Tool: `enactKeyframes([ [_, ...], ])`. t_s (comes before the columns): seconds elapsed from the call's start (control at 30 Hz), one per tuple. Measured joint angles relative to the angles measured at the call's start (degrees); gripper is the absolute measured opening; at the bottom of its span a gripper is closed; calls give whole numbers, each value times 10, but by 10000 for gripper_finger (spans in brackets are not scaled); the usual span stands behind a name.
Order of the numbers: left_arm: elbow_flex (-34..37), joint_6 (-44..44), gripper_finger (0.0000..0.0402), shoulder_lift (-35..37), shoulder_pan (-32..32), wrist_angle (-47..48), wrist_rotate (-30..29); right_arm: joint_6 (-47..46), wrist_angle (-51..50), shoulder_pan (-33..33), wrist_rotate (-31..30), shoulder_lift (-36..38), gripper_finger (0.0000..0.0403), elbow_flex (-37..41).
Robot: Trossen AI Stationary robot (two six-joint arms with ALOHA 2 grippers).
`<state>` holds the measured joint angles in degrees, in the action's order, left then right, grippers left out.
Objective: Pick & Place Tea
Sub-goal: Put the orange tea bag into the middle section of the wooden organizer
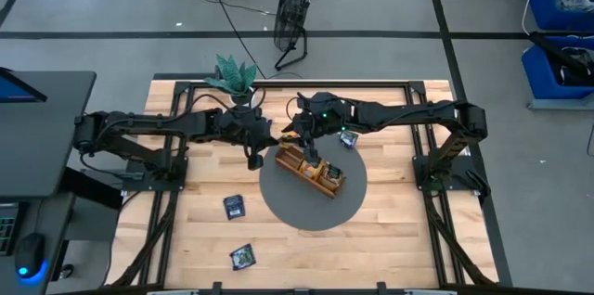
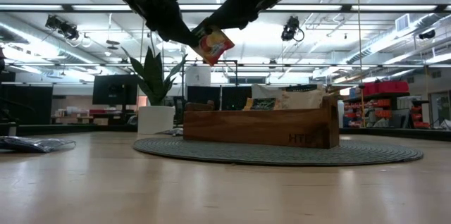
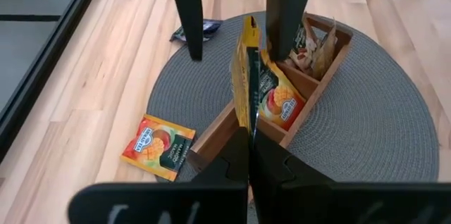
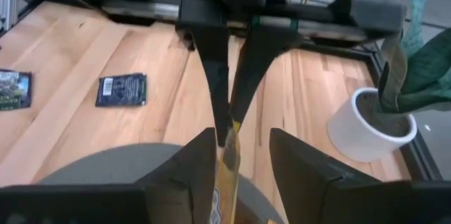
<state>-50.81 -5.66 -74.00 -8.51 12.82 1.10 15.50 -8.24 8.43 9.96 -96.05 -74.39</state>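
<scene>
The left pincer [image 3: 250, 136] is pinching an orange-yellow sachet [image 3: 245, 69] by its lower edge, holding it upright in the air above the near end of the wooden tray [image 3: 310, 94] on the round grey mat [image 3: 380, 132]. The right pincer [image 4: 236, 146] is hanging spread around the same sachet's other edge — not closed on it, as far as the wrist view shows. This looks like a hand-over. The risk is timing: if the left fingers are letting go before the right ones are pressing together, the thin packet could slip and drop beside the tray. Other tea is lying about — an orange sachet on the mat [image 3: 157, 146], two dark sachets [image 1: 234, 207] on the desk [image 1: 399, 249].
</scene>
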Motion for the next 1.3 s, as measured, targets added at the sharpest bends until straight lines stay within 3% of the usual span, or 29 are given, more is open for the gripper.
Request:
enactKeyframes([
  [0.2, 0, 0, 2, 0, 0, 3, 0, 0, -1, 0, 1, -5, 103, 0],
  [0.43, 0, 0, 2, 0, 0, 4, 0, 0, 1, 0, 1, -5, 9, 0],
  [0.8, 7, 20, 24, 8, -10, -26, 0, -59, -8, 9, 8, -3, 2, 4],
  [1.07, 93, 54, 49, 52, -23, -128, -3, -103, 23, 9, 10, 14, 1, 54],
  [1.3, 171, 65, 50, 100, -22, -219, -13, -159, 82, 0, -39, 45, 0, 122],
])
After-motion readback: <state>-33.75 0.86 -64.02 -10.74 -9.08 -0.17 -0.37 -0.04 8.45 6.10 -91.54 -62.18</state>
